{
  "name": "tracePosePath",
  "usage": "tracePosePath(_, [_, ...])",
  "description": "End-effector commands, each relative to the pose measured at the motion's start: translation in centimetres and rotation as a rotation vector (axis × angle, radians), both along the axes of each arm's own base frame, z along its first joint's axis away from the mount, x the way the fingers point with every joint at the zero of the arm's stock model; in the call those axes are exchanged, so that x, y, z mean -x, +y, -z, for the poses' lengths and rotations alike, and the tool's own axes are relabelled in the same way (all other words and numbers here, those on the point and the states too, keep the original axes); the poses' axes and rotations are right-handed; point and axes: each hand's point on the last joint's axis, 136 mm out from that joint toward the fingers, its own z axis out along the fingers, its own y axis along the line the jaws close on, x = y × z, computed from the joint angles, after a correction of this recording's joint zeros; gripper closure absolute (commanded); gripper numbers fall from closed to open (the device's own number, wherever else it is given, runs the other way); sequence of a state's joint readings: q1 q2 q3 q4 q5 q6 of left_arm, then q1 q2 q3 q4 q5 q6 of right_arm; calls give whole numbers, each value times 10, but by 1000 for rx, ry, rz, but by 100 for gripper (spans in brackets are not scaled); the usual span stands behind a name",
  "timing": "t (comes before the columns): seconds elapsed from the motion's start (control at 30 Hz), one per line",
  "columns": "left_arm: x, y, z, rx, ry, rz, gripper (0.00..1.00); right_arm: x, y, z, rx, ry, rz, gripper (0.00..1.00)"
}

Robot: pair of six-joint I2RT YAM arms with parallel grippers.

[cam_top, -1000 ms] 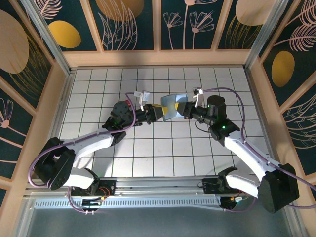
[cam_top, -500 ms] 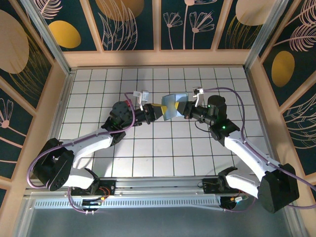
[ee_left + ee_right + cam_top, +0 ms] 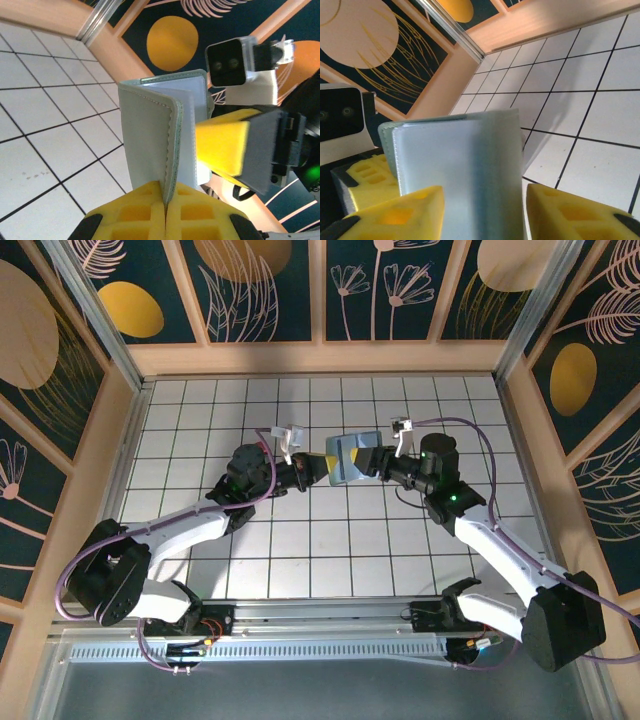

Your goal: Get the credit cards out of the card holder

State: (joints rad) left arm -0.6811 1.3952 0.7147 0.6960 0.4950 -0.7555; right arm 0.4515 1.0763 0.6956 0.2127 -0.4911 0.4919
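1. Left gripper: the two yellow pads are pressed together on the bottom edge of one panel of the card holder, with no gap between pad and panel.
2. The card holder rises upright from that pinch. It is partly unfolded, with the grey-green stitched panel in front and a paler panel behind it.
3. Right gripper: the jaws stand apart, one pad on each side of the holder's other panel. A thin strip of shadowed tile shows between the panel and the pad on the right of the right wrist view, so the jaws are not clamped on it.
4. In the top view the holder hangs above the table, between the two grippers, which face each other tip to tip near mid-table.
5. In the left wrist view one right-gripper finger sits just beside the rear panel. The camera housing sits above it, close behind the holder.
6. Further out are white tiles with dark grid lines, a wooden rim and dark patterned wall panels.
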Motion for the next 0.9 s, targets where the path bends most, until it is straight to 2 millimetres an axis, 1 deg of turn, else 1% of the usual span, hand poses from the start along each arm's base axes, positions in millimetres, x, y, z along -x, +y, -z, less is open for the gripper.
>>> tracePosePath(0.0, [-5, 0, -15, -10, -44, -22, 100, 0, -2, -13, 7, -39, 13, 39])
tracePosePath(0.1, [-6, -2, -14, -15, -42, -16, 100, 1, -1, -12, 14, -39, 8, 32])
tracePosePath(0.23, [-5, -4, -16, -2, -42, -5, 100, 3, 7, -9, 25, -34, -21, 22])
tracePosePath(0.33, [-4, -5, -18, 9, -43, 2, 100, 4, 12, -7, 44, -36, -33, 17])
tracePosePath(0.53, [-4, -5, -19, 14, -45, 5, 100, 0, 16, -3, 83, -29, -29, 15])
tracePosePath(0.6, [-3, -4, -21, 17, -46, 5, 100, -1, 15, -2, 90, -27, -24, 15])
tracePosePath(0.77, [-2, -4, -23, 23, -51, 7, 100, -7, 11, 7, 137, -2, 10, 15])
tracePosePath(0.87, [-3, -4, -23, 23, -52, 4, 100, -7, 10, 7, 139, -4, 18, 20])
